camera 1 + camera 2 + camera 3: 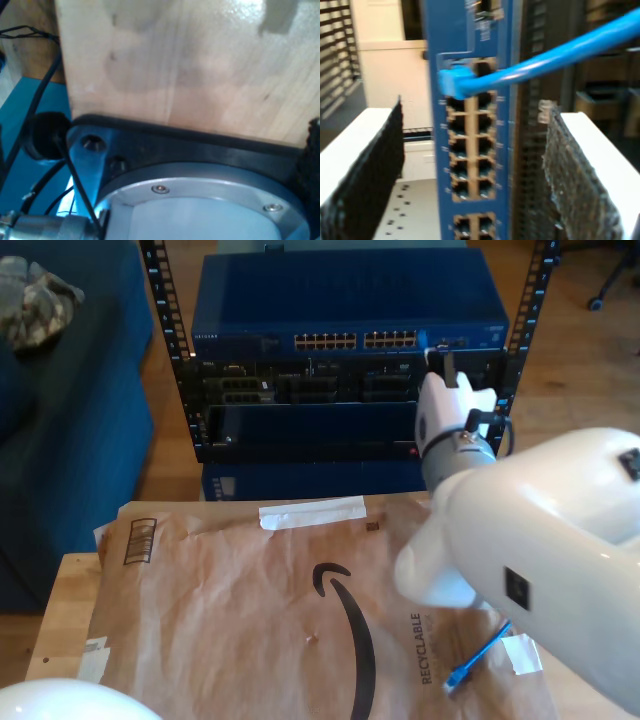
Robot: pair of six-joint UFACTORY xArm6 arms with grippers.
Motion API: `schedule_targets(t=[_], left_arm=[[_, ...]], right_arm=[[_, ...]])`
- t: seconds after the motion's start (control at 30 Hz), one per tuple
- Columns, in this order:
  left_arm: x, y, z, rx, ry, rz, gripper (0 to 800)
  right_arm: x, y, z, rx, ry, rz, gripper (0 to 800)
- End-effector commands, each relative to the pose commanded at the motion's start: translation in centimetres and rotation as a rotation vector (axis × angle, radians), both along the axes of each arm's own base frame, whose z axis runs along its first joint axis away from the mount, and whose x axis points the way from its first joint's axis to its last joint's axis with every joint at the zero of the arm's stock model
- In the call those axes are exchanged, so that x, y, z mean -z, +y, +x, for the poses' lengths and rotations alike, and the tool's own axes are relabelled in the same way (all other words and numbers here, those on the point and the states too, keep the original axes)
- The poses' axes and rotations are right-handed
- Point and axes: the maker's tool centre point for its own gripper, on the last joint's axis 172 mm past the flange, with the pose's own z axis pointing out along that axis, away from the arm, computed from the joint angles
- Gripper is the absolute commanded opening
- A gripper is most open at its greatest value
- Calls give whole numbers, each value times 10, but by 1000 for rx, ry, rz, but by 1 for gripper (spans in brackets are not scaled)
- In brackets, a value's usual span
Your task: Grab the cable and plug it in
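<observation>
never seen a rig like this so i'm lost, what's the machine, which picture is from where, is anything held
These are two robot arms. The exterior view comes from a camera off the arms: a white arm reaches over a table under brown paper toward a blue network switch in a rack. The second wrist view rides on that arm: my second gripper has its jaws open, holding nothing, and the blue cable has one plug at a switch port. Its other end lies on the paper. The first wrist view shows wood and an arm's metal base.
</observation>
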Motion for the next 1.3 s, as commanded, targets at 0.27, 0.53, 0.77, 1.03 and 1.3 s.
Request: schedule_targets(t=[0.27, 0.53, 0.77, 1.03, 1.3], left_arm=[[0, 0, 0, 0, 2, 0, 800], [0, 0, 0, 1, 1, 0, 800], [0, 1, 0, 1, 1, 1, 800], [0, 0, 0, 1, 1, 0, 800], [0, 0, 0, 1, 1, 0, 800]], right_arm=[[-21, -50, -34, 17, 88, -28, 455], [-19, -152, -47, 75, 276, -164, 537], [17, -235, -76, 33, 553, -276, 654], [45, -328, -164, -98, 834, -337, 797], [67, -381, -310, -187, 1089, -241, 798]])
